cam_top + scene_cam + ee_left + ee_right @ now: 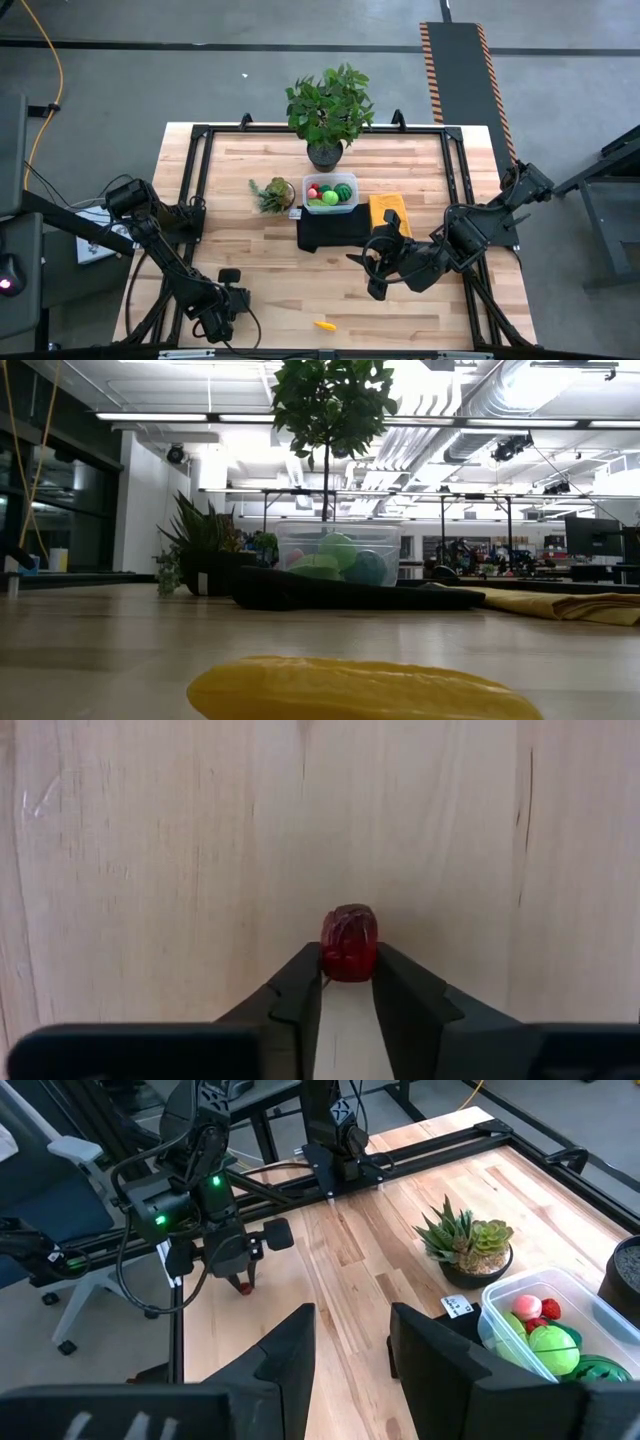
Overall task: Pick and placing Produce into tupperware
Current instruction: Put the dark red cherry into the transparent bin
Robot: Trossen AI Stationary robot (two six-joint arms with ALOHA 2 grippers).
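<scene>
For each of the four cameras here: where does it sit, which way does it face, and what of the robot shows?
High: overhead, facing straight down; both arms, clear tupperware, yellow piece.
Low: table height, facing level toward the room; yellow piece close up, tupperware behind; no arm.
Left wrist: faces down at the wood; left tool closing on a red berry.
Right wrist: faces across the table; right tool, left arm, tupperware.
Shared: tupperware in high, low and right wrist.
</scene>
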